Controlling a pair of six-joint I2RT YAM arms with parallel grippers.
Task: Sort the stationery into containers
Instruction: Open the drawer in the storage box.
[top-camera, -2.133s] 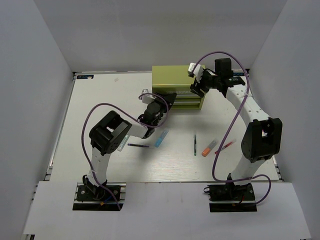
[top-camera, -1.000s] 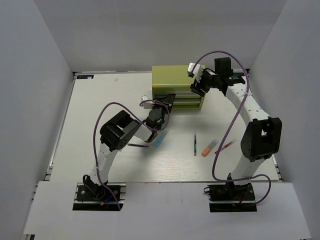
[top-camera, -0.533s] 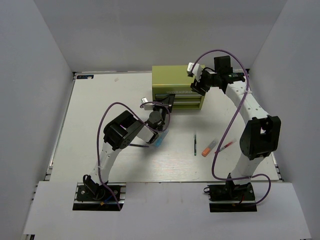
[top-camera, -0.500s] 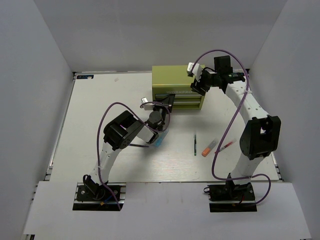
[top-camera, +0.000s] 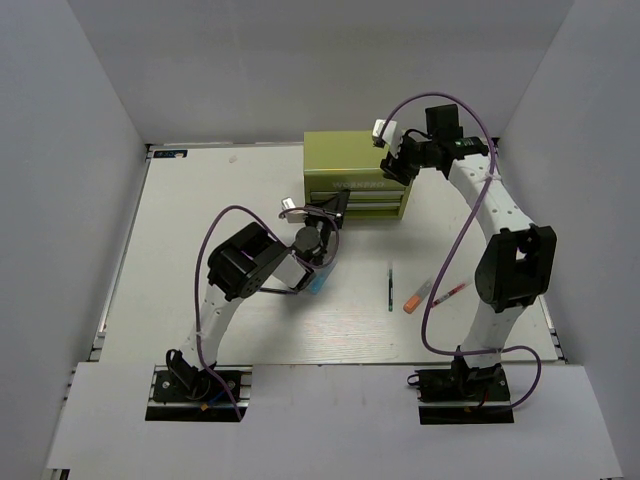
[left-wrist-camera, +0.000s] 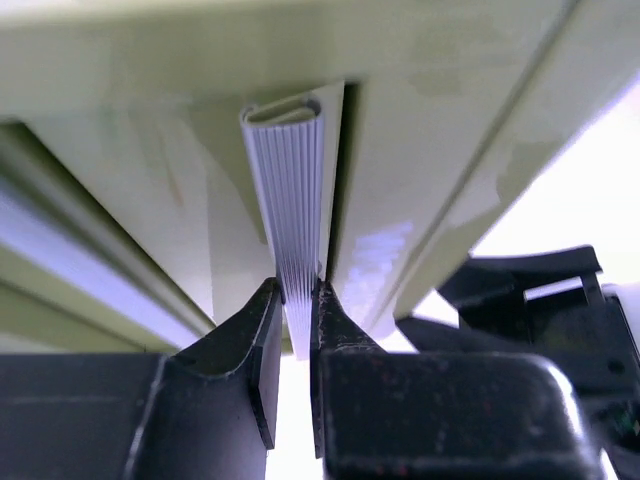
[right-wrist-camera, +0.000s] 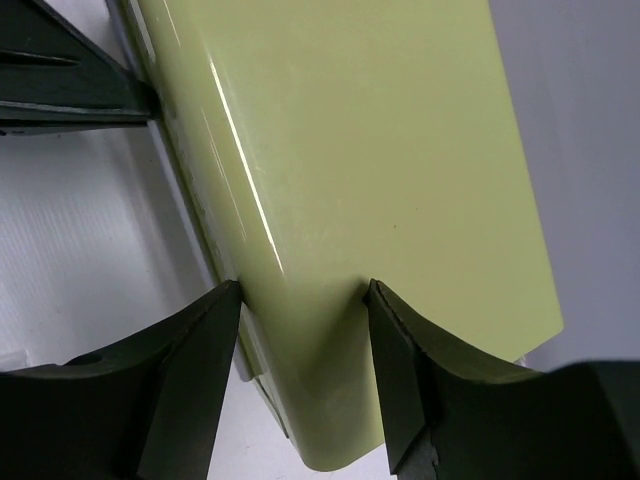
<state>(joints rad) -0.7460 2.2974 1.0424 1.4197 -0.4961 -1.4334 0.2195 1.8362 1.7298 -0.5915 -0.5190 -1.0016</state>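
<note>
Between the jaws of the left claw (left-wrist-camera: 295, 300) the chest (top-camera: 345, 160) has its ribbed drawer handle (left-wrist-camera: 290, 180) pinched tight. The right claw (right-wrist-camera: 302, 292) straddles the chest's corner; I cannot tell whether it grips. Sorting seems barely begun: green pen (top-camera: 390, 287), orange marker (top-camera: 412, 301) and red pen (top-camera: 452, 292) lie on the surface (top-camera: 200, 230), well apart from either claw.

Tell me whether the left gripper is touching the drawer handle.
Touching. In the left wrist view the left gripper pinches the ribbed silver drawer handle, with a fingertip pressed against each side and no gap.
</note>
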